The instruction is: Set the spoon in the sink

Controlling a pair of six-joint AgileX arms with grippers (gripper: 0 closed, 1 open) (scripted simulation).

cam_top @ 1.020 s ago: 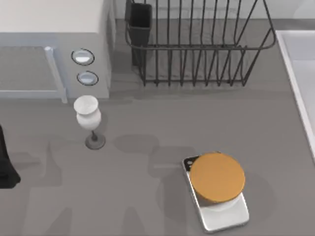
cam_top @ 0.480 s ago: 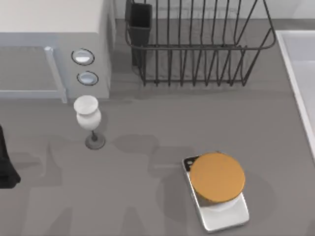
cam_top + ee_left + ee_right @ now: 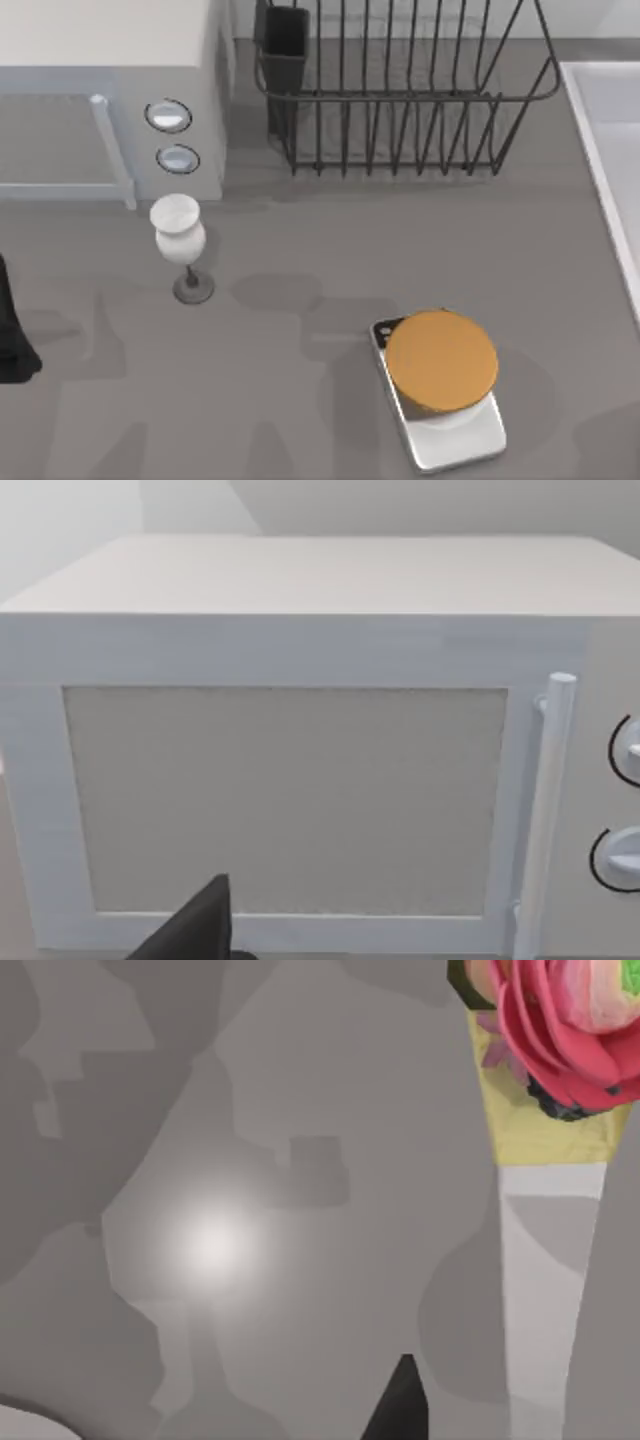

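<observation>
The spoon is out of view. The sink [image 3: 594, 150], a pale basin with a raised light rim, runs along the table's right edge and is cut off by the top view's border. My left arm [image 3: 12, 335] is a dark shape at the table's far left edge. Its gripper [image 3: 195, 930] sits low in front of the white appliance's door in the left wrist view. My right gripper [image 3: 400, 1405] appears as a dark tip over bare grey table in the right wrist view.
A white boxy appliance [image 3: 110, 100] with two knobs stands at the back left, with a dark wire dish rack [image 3: 400, 90] behind centre. A white goblet [image 3: 180, 240] stands left of centre. An orange disc on a silver scale [image 3: 442, 385] sits front centre. A pink flower bunch [image 3: 560, 1030] lies near the right gripper.
A faint shadow has spread over the table's front right corner in the top view. The objects have not moved.
</observation>
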